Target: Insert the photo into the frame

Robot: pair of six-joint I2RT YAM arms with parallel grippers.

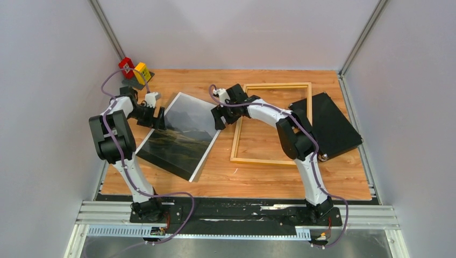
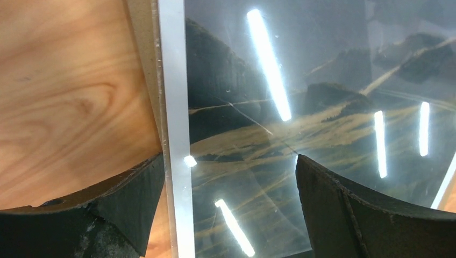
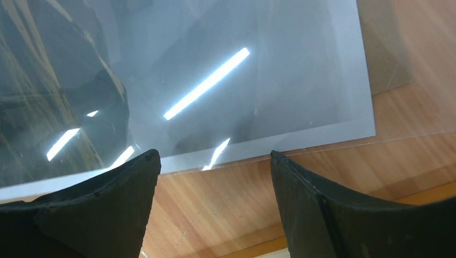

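The photo (image 1: 180,137) lies flat and askew on the bench (image 1: 242,177), left of the empty frame (image 1: 277,85) and not yet in it. It rests on a brown hardboard panel (image 3: 387,59), and a clear sheet (image 3: 403,114) seems to lie over it (its edge shows just past the white border).

The left fingers (image 2: 344,215) stand wide and hold nothing, one over bare bench and one over the print, straddling its left border. The right fingers (image 3: 333,215) are also spread and empty above the opposite corner.

The main risk, as I judge it, is closing on the whole stack, or on the sheet or panel alone, since the edges sit almost flush. A one-sided pinch could crease the thin paper. Uneven pulling by the two arms could buckle it, and the right arm, reaching over the frame, could knock it askew.
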